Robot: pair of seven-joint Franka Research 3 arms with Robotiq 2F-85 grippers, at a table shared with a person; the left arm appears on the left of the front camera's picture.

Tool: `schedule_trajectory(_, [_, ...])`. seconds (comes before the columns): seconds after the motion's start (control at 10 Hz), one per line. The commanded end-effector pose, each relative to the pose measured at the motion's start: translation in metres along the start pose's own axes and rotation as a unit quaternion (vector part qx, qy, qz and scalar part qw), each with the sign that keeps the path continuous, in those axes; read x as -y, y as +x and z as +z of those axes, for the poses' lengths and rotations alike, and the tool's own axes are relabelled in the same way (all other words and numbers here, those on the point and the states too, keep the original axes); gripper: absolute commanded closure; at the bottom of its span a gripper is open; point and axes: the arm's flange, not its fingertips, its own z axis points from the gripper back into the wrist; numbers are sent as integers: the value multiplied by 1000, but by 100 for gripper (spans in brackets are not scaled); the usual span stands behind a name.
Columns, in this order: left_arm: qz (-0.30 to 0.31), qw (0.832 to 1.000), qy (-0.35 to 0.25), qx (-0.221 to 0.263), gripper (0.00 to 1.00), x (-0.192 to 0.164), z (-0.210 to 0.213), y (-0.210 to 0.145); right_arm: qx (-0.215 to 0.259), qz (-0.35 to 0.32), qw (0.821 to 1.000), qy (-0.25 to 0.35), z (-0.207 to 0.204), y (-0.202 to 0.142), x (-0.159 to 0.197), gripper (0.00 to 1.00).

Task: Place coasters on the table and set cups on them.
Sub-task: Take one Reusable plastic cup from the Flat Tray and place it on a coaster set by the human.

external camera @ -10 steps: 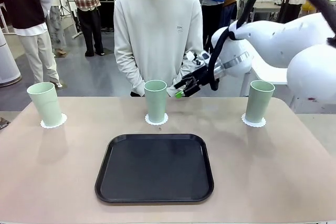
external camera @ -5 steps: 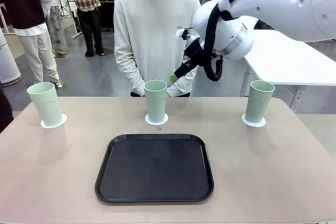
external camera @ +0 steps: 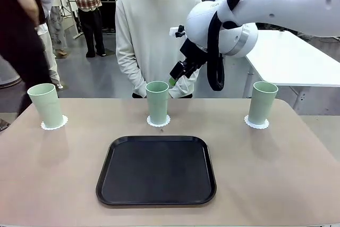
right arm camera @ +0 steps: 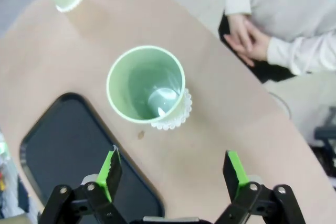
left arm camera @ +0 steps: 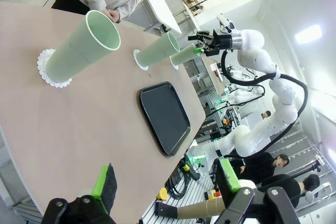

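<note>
Across the pinkish tabletop [external camera: 276, 168], three cups [external camera: 157, 101] stand on coasters [external camera: 158, 122] at ten, twelve and two o'clock of the tray [external camera: 156, 170]. Right pincer [external camera: 175, 74] hangs above, wide, empty. Left wrist view: left pincer [left arm camera: 165, 179] wide, empty. Right wrist view: cup [right arm camera: 146, 84] looks light, thin-walled (probably slippery); grip mid-wall.

Three pale mint-green cups [external camera: 157, 101] stand on the surface [external camera: 276, 174], one at the left [external camera: 47, 104], one in the middle and one at the right [external camera: 262, 102]. Three white scalloped coasters [external camera: 158, 122], one under each cup. One black tray [external camera: 156, 170]. One person [external camera: 159, 30] at the far side.
</note>
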Motion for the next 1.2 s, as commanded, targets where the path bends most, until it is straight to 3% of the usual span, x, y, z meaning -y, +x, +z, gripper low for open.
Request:
schedule_trajectory(0.0, [-2, 1000, -3, 1, 0, 3, 2, 0, -63, -12, 998, -26, 10, 0, -20, 0])
schedule_trajectory(0.2, [-2, 1000, -3, 1, 0, 3, 2, 0, -91, -17, 995, -29, 6, 1, -21, 0])
schedule_trajectory(0.3, [-2, 1000, -3, 1, 0, 3, 2, 0, -52, -5, 998, -28, 10, -2, -16, 0])
schedule_trajectory(1.1, [-2, 1000, -3, 1, 0, 3, 2, 0, -52, -5, 998, -28, 10, -2, -16, 0])
